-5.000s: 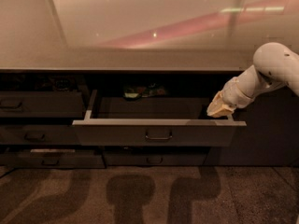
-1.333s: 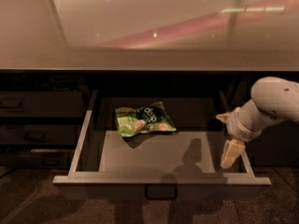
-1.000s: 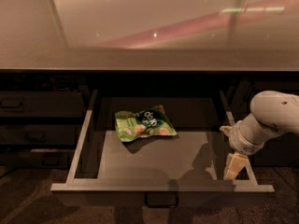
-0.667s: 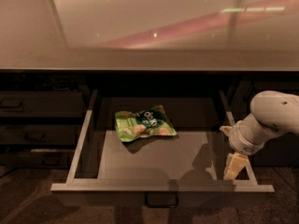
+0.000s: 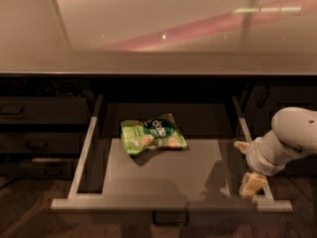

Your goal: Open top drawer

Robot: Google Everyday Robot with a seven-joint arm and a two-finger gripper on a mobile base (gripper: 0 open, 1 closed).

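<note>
Top drawer (image 5: 163, 180) looks nearly fully out. Gripper (image 5: 247, 165) sits spread at the right side wall (image 5: 237, 114) — pull straight, evenly — stop before the rails bind.

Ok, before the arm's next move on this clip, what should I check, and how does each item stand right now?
1. Top drawer open: ok. Its tray stands well out of the cabinet, with the front panel nearest the camera.
2. Gripper location: ok. It is at the drawer's front right corner, by the right side wall.
3. Gripper's contact with the drawer wall: cannot tell.
4. Loop handle free: ok. Nothing is on it, and the gripper is off to its right.
5. Contents out of the way: ok. A green snack bag lies flat toward the back of the tray, apart from the gripper.
</note>
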